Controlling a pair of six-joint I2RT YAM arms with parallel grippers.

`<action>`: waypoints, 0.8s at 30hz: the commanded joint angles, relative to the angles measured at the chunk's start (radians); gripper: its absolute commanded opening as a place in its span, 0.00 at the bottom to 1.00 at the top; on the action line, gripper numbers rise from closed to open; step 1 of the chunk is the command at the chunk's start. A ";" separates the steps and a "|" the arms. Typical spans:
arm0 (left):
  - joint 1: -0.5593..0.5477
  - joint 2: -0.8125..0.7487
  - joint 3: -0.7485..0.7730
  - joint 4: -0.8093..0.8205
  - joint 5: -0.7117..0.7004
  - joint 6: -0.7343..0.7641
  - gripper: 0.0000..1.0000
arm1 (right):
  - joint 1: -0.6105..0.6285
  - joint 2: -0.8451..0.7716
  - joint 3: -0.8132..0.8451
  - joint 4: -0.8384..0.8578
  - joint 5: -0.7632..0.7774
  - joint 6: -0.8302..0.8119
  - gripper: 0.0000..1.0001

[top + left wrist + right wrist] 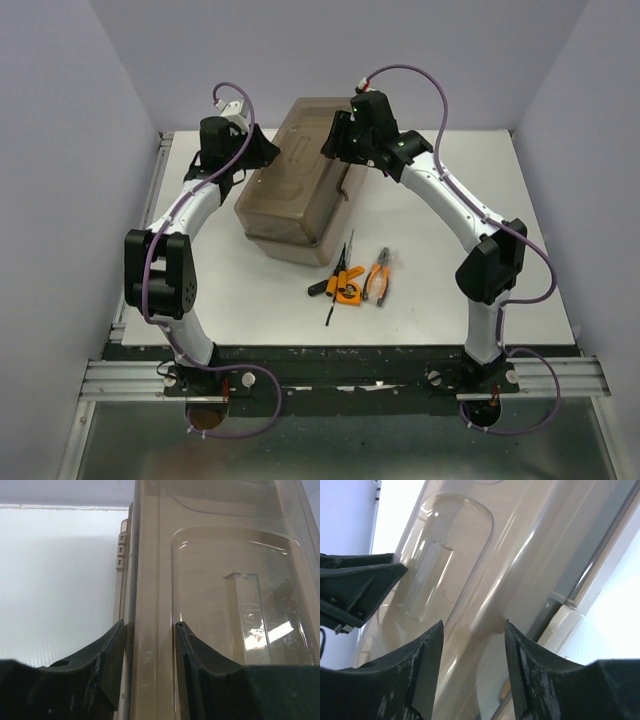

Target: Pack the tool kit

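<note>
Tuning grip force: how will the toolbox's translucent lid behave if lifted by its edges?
The lid looks thin, translucent: probably flexes. Glossy highlights by the right gripper suggest slippery. The hand tools lie outside, so the toolbox is probably light, may slide.

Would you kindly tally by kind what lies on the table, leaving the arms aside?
Toolbox: 1
Pliers: 1
Other small tools: at least 2; they overlap and are too small to tell apart
Total: at least 4
</note>
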 commanded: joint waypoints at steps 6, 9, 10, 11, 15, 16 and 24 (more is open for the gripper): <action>0.006 0.142 -0.112 -0.333 0.027 0.045 0.24 | 0.029 -0.074 0.025 0.085 0.041 -0.044 0.82; 0.004 0.133 -0.112 -0.331 0.027 0.047 0.24 | -0.011 -0.154 -0.102 0.138 0.004 -0.002 0.91; 0.007 0.132 -0.112 -0.333 0.025 0.047 0.24 | -0.035 -0.183 -0.160 0.195 -0.044 0.024 0.93; 0.008 0.132 -0.110 -0.337 0.024 0.048 0.24 | -0.072 -0.206 -0.235 0.255 -0.105 0.061 0.94; 0.014 0.135 -0.101 -0.342 0.025 0.050 0.24 | -0.202 -0.301 -0.564 0.576 -0.318 0.222 0.97; 0.014 0.135 -0.104 -0.342 0.025 0.050 0.24 | -0.230 -0.324 -0.669 0.687 -0.367 0.267 0.99; 0.012 0.135 -0.092 -0.350 0.024 0.053 0.24 | -0.295 -0.245 -0.974 1.293 -0.534 0.552 1.00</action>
